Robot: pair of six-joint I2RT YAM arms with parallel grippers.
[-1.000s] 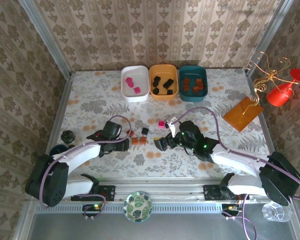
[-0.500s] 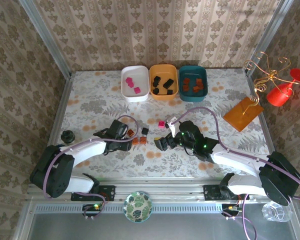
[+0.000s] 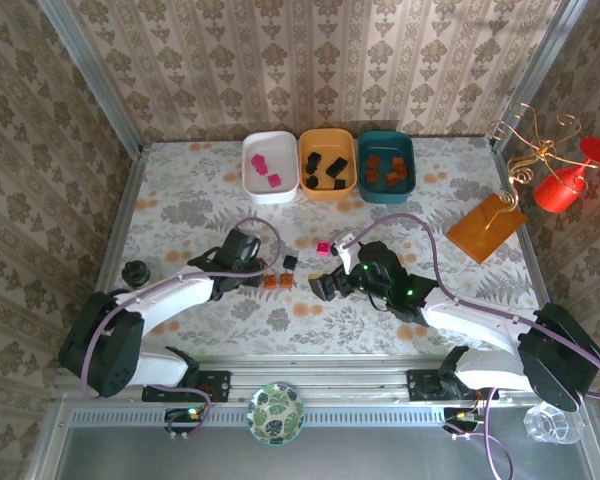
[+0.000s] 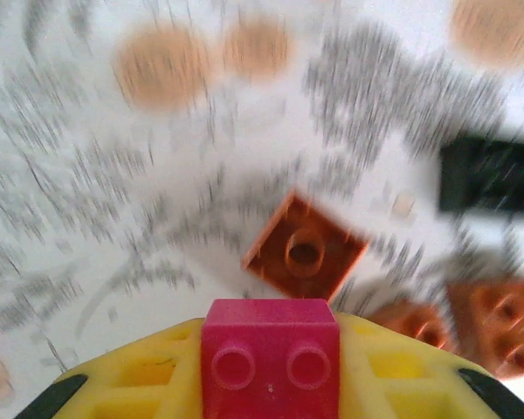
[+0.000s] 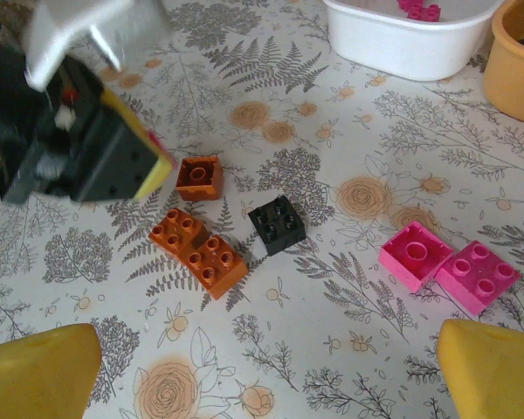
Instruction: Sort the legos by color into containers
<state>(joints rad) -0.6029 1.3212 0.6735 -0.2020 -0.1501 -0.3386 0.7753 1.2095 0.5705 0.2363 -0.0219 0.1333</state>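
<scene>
Grip check: with the left gripper (image 3: 253,273) pinching a magenta brick (image 4: 271,349) beside the orange bricks (image 5: 201,253) and the right gripper (image 3: 318,287) spread wide, we should lift straight up, then carry it toward the white tray (image 3: 272,197) at twelve o'clock.

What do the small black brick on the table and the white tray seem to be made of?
The small black studded brick: probably hard moulded plastic, slightly glossy; its crisp edges and round studs catch light. The white rounded tray: likely plastic too, smooth, semi-matte; thin even wall with soft sheen.
</scene>
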